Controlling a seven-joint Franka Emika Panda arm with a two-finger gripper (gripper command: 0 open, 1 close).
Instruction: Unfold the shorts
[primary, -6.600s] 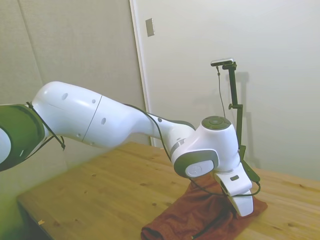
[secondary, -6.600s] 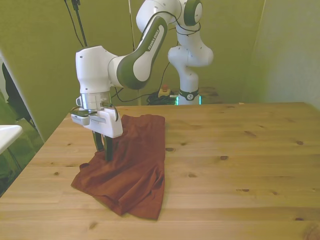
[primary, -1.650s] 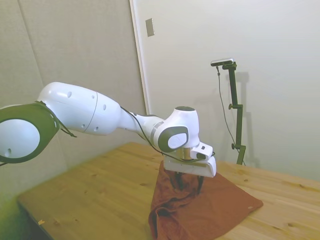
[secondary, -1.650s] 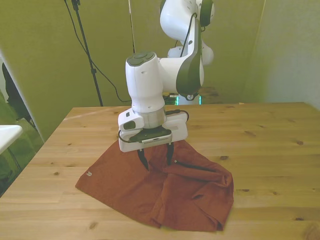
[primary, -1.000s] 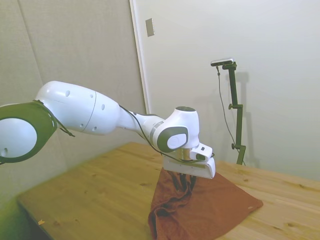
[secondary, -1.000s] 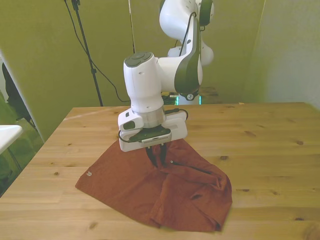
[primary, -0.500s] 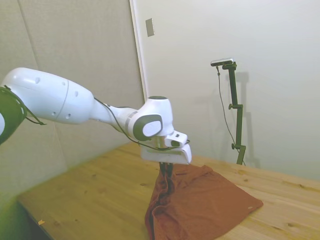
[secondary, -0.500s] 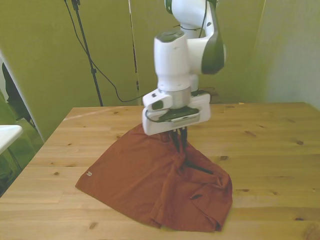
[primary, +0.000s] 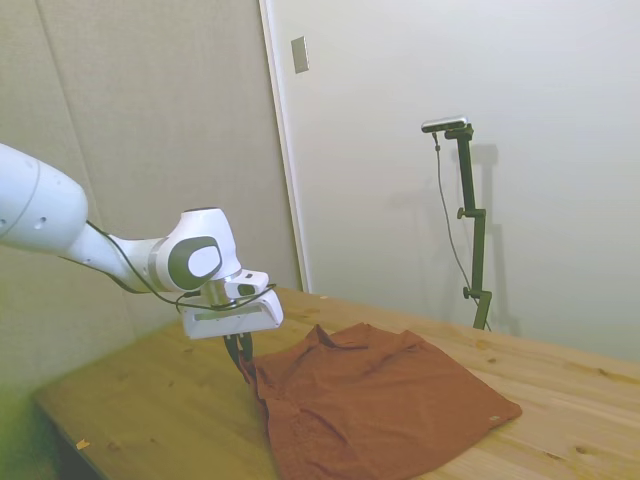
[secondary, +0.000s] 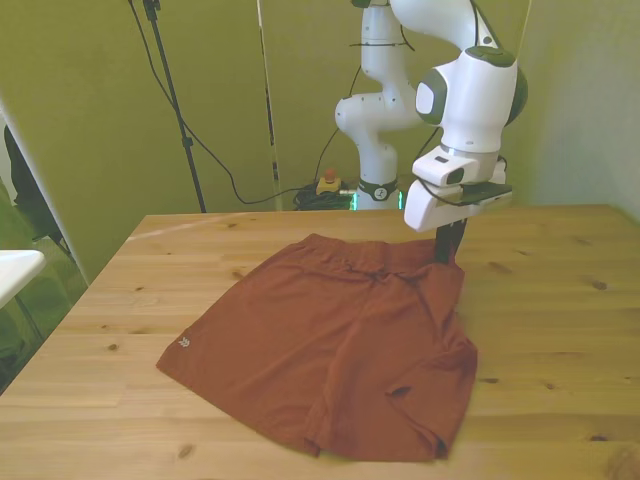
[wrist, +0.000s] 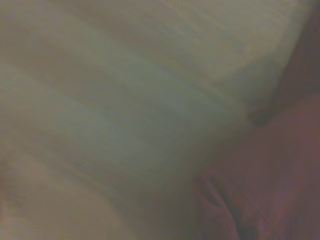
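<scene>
Shorts (secondary: 330, 350) dragged wider, arm low at table edge — fingers (secondary: 446, 252) pinching waistband corner.

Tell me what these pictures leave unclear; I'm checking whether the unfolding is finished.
- Tool: whether it pinches the shorts; front view, fingers merge into one dark shape at the cloth edge; side view, too small.
- Wrist view: blurred, mostly table top, some reddish cloth.
- Shorts' near edge: side view, cut off by the frame bottom.
</scene>
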